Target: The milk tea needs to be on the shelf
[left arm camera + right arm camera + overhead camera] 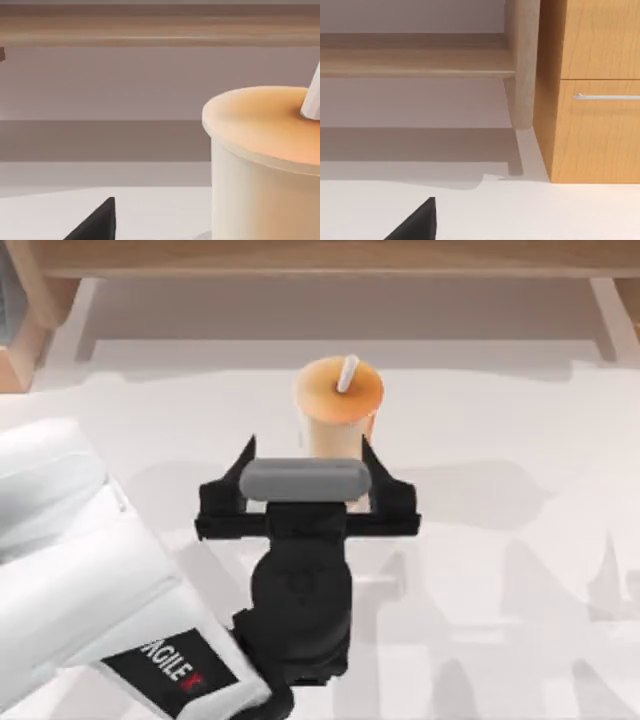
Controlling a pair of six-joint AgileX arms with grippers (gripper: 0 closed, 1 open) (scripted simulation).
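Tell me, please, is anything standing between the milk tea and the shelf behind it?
Nothing visible does. The milk tea stands on the table, the left gripper open short of it, with bare tabletop up to the shelf; the cup must still rise to the board.

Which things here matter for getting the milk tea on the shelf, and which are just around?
Job: milk tea; shelf; left gripper, fingers still in front of the cup and off to its left.
Just around: drawer cabinet; white table.
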